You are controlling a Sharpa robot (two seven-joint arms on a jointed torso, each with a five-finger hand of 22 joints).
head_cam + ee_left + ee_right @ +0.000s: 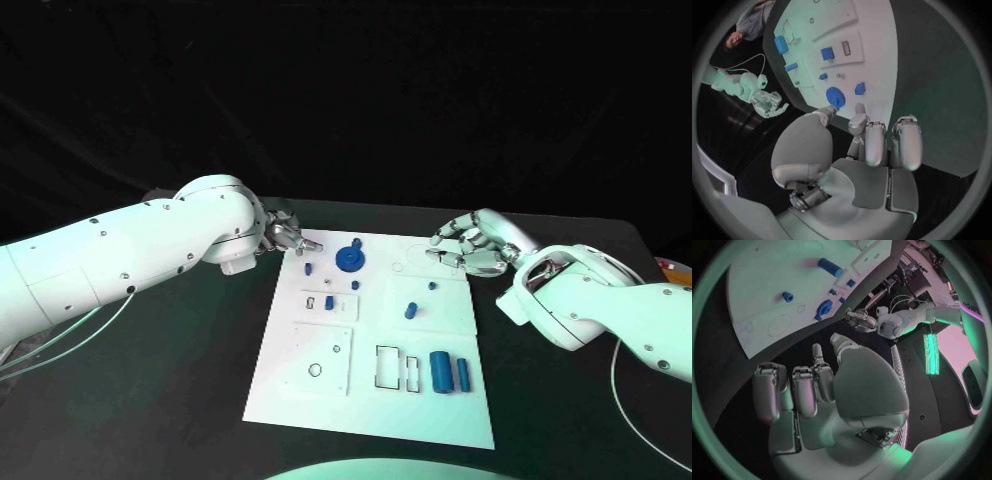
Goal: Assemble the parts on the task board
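Observation:
The white task board (296, 385) lies in the middle of the black table. A round blue gear (351, 260) stands near its far edge, with small blue parts (411, 309) scattered around it. Two blue cylinders (451, 373) lie side by side near the front right. My left hand (284, 238) hovers at the board's far left corner, fingers apart and holding nothing; the left wrist view has the hand (873, 145) just short of the gear (835, 96). My right hand (469, 243) hangs over the far right corner, fingers loosely bent (811, 390) and holding nothing.
Outlined recesses (389, 366) mark the board's front half. White cables (58, 340) trail under my left arm. A small orange object (672, 270) sits at the table's right edge. Bare black table (173, 400) flanks the board on both sides.

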